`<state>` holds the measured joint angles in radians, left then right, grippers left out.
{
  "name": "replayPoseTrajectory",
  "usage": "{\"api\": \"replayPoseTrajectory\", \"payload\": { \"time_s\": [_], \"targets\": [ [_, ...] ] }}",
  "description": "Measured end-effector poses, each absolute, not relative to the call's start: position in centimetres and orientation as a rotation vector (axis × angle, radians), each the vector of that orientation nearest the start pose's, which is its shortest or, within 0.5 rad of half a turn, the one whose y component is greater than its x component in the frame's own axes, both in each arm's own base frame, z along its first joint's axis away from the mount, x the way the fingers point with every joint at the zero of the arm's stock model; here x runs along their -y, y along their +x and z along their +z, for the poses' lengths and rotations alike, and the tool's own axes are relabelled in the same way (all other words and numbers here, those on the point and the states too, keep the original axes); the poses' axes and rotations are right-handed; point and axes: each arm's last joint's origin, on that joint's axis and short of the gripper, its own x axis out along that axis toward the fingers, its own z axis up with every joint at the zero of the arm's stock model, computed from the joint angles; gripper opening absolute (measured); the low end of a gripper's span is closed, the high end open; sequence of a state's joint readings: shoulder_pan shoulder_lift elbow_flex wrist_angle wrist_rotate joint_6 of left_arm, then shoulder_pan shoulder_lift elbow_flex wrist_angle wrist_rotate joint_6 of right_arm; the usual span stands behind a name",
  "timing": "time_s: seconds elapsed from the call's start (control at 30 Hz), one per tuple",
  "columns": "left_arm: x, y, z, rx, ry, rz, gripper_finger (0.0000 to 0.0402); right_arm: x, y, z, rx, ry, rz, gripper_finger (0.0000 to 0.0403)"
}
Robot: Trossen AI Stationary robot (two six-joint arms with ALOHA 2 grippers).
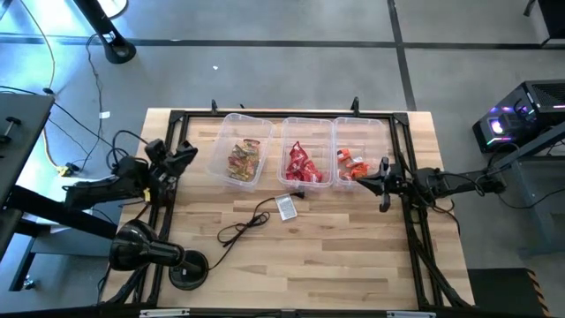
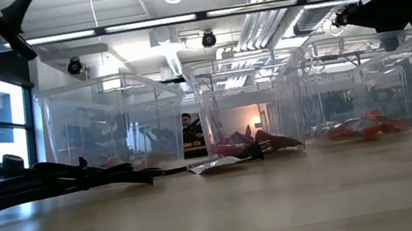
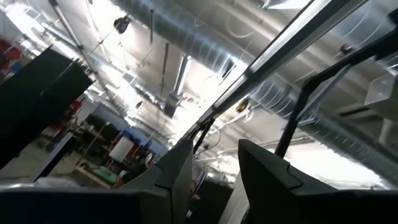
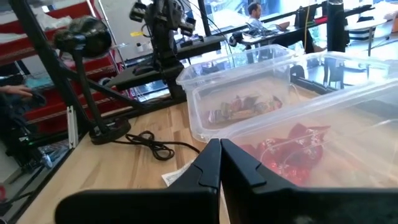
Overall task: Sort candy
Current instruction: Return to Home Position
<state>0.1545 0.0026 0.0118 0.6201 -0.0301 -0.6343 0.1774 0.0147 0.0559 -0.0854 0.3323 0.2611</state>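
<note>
Three clear plastic bins stand in a row at the table's far side. The left bin (image 1: 238,161) holds brown and gold candy (image 1: 243,160). The middle bin (image 1: 306,152) holds red candy (image 1: 300,164), and the right bin (image 1: 360,152) holds orange-red candy (image 1: 351,164). My left gripper (image 1: 183,156) is open and raised at the table's left edge, pointing up toward the ceiling (image 3: 214,171). My right gripper (image 1: 381,177) is shut and empty, raised over the right bin's near edge.
A small grey tag (image 1: 286,207) with a black cable (image 1: 243,226) lies on the wood in front of the middle bin. A black stand base (image 1: 187,268) sits at the near left. A black frame (image 1: 291,114) borders the table. Bare wood lies toward the near edge.
</note>
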Motion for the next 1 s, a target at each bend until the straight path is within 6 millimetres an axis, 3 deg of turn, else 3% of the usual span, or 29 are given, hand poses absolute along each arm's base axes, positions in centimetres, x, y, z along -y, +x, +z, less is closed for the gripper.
{"api": "replayPoseTrajectory", "payload": {
  "time_s": [0.3,0.67,1.0],
  "targets": [
    [-1.4,8.4,21.3,0.542,-0.591,0.015,0.0120,-0.9,9.3,17.4,-0.012,0.253,-0.133,0.0000],
    [-1.5,9.6,16.9,0.080,-0.630,0.169,0.0120,-0.9,9.3,17.4,-0.018,0.251,-0.136,0.0000],
    [-1.5,9.6,16.9,0.080,-0.631,0.167,0.0120,-0.9,9.3,17.4,-0.017,0.251,-0.137,0.0000]
  ]
}}
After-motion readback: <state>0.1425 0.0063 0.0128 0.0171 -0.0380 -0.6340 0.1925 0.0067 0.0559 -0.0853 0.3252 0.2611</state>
